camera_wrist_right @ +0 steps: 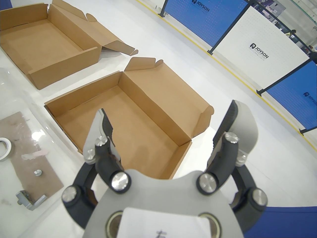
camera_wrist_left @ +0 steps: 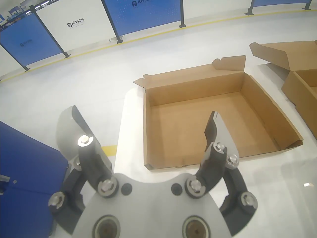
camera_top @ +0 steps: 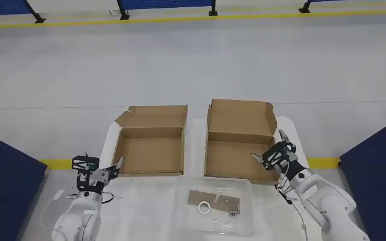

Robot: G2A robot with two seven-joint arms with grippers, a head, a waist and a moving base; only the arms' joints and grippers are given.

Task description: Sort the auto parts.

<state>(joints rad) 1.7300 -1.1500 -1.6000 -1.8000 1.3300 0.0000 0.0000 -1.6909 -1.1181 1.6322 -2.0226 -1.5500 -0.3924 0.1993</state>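
Light: bright, even, overhead.
Shadows: soft, inside left cardboard box.
Glare: glint on white table.
Edges: wrist views bow.

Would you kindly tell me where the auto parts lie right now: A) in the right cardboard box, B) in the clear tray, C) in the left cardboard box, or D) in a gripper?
B: the ring and metal bracket lie in the clear tray, and both the left box and right box are bare.

A factory hall: blue and white perforated partition panels on black stands line the pale glossy floor at twelve o'clock, behind a yellow line.
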